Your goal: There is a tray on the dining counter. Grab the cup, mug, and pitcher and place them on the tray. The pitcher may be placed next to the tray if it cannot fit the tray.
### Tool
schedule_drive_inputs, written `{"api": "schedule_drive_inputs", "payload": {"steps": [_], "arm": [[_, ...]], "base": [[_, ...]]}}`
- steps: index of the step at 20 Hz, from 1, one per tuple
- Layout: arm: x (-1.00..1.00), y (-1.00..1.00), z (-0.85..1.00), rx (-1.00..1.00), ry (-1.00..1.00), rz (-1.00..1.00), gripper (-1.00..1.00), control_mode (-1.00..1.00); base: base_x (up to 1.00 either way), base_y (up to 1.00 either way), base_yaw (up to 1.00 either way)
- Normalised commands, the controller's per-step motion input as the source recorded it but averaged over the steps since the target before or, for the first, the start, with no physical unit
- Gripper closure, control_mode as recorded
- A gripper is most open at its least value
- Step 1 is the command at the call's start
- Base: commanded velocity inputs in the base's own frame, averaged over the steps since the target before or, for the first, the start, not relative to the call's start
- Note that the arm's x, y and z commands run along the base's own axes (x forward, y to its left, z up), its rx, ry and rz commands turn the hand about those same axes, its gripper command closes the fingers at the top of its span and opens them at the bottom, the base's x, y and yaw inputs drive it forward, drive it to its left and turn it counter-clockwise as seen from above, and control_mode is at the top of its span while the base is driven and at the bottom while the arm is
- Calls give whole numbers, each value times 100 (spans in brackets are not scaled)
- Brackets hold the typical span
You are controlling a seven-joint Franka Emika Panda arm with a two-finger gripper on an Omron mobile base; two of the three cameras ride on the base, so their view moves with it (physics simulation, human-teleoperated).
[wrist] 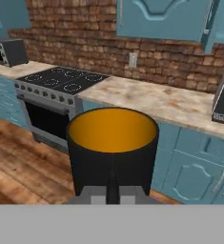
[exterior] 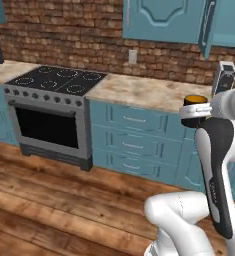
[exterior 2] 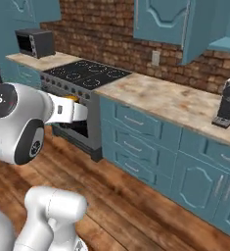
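Brick-walled kitchen, black orange-lined mug

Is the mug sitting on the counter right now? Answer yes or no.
No. The mug is held up off the counter in the tool.

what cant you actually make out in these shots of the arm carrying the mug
- Mug: in the left base view, the gripper hides the middle part of it.
- Mug handle: not visible in the base views, only in the hand view.
- Coffee machine: cut off by the right edge in the right base view.
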Motion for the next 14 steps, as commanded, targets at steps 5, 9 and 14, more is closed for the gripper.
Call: {"api": "schedule_drive_inputs", "payload": {"steps": [5, 9, 14], "arm": [[0, 0, 0, 0, 0, 0, 100, 100], [0, 0, 0, 0, 0, 0, 100, 100], [0, 0, 0, 0, 0, 0, 100, 100]], "base": [[-51, 53, 68], [1, 17, 67], [44, -1, 65]]}}
